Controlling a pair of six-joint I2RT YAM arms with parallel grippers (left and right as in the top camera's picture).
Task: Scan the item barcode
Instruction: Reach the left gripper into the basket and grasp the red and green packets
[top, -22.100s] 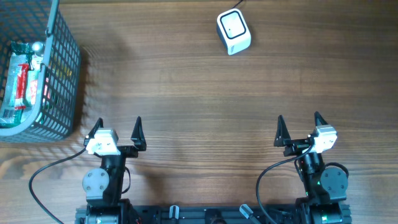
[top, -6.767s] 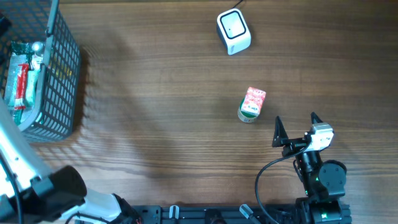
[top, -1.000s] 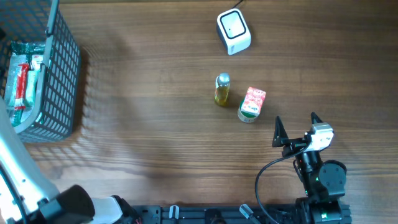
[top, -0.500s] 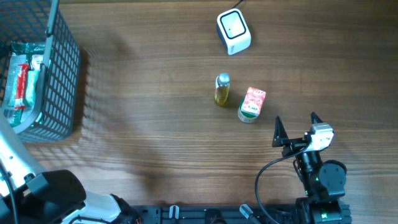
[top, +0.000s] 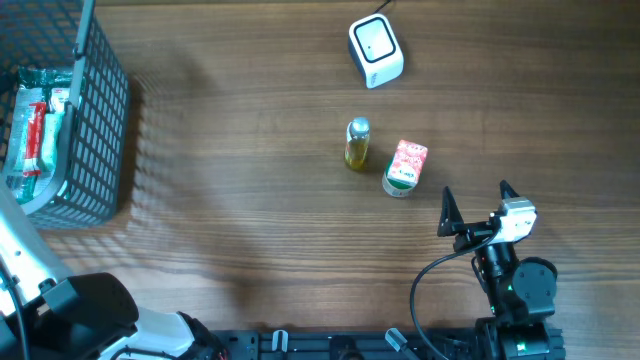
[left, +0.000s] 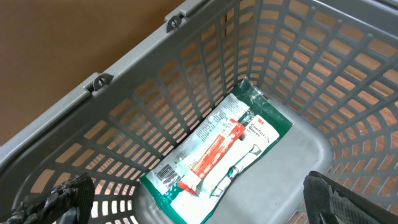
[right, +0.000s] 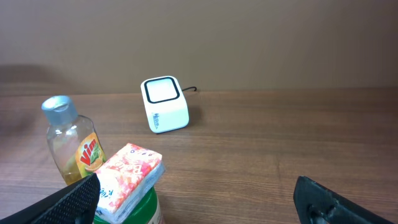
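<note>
My left gripper (left: 199, 200) hangs with jaws spread over the basket (left: 130, 62) at the tabletop's (top: 250, 220) far-left corner, where I judge the green packet (left: 214, 155) inside must next be grasped and carried to the far-edge scanner (top: 375, 50); my right gripper (top: 477, 192) rests unclenched, empty.

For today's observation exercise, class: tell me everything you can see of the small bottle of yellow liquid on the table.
The small bottle is clear, plastic by its look, holding yellow liquid, with a grey cap and a label reading Vim. It stands upright and capped on the wooden table, just left of the pink carton with a gap between them, below the white scanner in the overhead view. Nothing else touches it.
</note>
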